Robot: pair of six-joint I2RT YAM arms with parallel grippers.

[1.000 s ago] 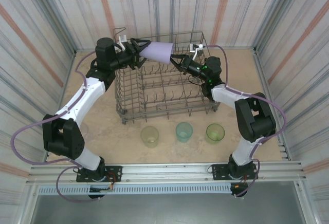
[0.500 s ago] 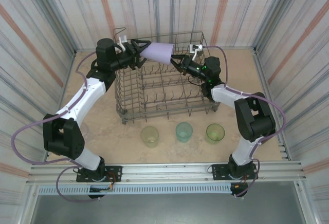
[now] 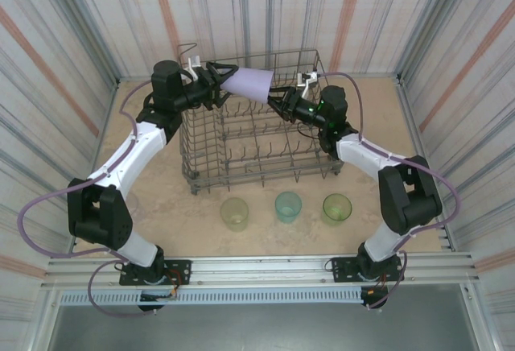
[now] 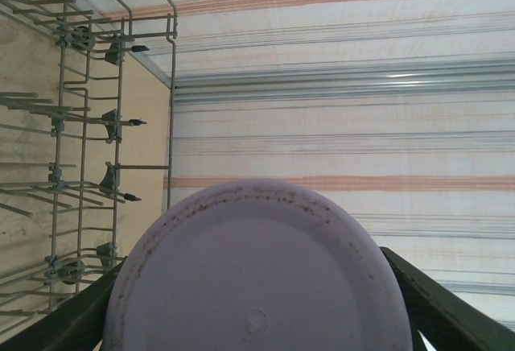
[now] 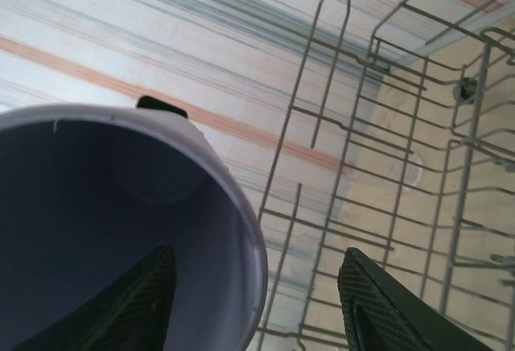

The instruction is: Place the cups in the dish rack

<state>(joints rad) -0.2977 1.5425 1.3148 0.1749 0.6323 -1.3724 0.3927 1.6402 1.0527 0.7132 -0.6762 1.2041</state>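
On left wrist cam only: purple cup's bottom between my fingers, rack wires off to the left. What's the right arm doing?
Observer: The right gripper is at the purple cup's open mouth. One finger is inside and the other outside the rim, with gaps on both sides of the wall.
Operator: Cup orientation?
Observer: In the top view it lies on its side above the rack, with the left gripper clamped on the base end.
Operator: What else needs loading?
Observer: Three stand in a row on the table in front of the rack: a yellow-green cup, a teal cup and a second yellow-green cup.
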